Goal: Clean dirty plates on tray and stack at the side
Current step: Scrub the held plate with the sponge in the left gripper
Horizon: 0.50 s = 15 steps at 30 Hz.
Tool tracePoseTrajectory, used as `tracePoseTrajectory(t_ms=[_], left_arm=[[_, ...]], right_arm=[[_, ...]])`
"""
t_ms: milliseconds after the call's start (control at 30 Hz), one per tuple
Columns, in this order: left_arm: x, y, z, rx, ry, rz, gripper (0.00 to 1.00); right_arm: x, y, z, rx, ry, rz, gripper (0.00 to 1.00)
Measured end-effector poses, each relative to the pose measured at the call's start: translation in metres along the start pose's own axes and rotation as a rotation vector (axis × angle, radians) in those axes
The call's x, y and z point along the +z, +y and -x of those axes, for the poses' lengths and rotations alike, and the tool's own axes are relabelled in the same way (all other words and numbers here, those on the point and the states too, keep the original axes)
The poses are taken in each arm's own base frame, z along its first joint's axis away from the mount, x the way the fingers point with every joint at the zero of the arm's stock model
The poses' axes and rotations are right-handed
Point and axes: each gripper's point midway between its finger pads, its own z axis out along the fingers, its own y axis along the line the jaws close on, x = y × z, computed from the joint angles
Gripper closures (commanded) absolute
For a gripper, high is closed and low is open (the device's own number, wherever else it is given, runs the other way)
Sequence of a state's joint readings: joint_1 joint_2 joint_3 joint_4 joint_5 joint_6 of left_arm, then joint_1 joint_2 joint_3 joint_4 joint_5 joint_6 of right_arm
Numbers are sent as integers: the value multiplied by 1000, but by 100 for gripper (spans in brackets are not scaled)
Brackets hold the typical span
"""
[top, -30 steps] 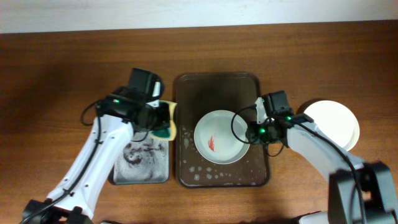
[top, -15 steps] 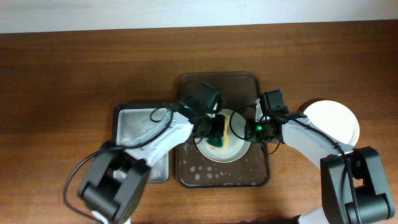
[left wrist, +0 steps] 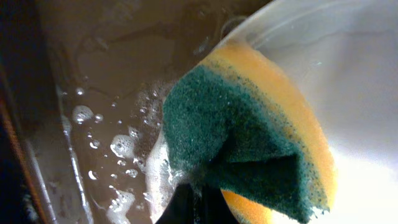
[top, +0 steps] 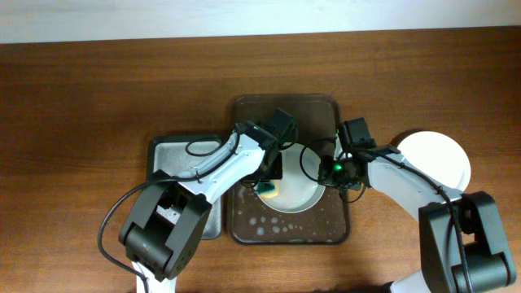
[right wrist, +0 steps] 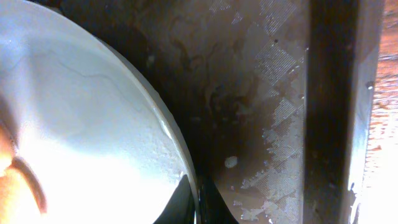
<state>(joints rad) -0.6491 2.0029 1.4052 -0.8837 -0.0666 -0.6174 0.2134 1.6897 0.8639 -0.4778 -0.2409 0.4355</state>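
Two tools: the left tool (top: 269,174) is clamped on the sponge (left wrist: 249,143); the right tool (top: 329,169) appears to pinch the plate (top: 299,181) at its right rim.
Plate location: inside the dark tray (top: 244,114), about the middle, with the sponge on its lower-left edge.
Slip risk: the tray floor is wet with suds (left wrist: 121,146), so a hard sideways scrub could slide the plate out of the thin rim pinch.
Tilt risk: pressing so close to the rim could tip the plate up on the far side.
Missed dirt: the sponge sits at the edge, so a mark in the centre might go unwiped.
Drip risk: a foamy plate carried to the clean stack (top: 435,161) on the surface at the right could wet that stack.
Plate look: round, shallow, white and glossy with a water film. No red shows on the bare part, but under the sponge is hidden.
Sponge look: yellow body, green scouring face, folded in the grip.
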Motion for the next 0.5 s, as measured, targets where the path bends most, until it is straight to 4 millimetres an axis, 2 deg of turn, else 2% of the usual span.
tracePoseTrajectory(t_ms=[67, 100, 233, 367, 500], left_arm=[[0, -2, 5, 10, -23, -5, 100], [1, -10, 11, 14, -42, -43, 100], [1, -56, 25, 21, -68, -311, 100], [1, -91, 18, 23, -52, -476, 100], [5, -106, 8, 2, 20, -568, 100]], right_arm=[[0, 1, -2, 12, 7, 5, 96], [0, 0, -2, 17, 9, 1, 96], [-1, -3, -2, 16, 9, -10, 96], [-1, -2, -2, -3, 10, -7, 96], [-1, -5, -1, -8, 7, -15, 96]])
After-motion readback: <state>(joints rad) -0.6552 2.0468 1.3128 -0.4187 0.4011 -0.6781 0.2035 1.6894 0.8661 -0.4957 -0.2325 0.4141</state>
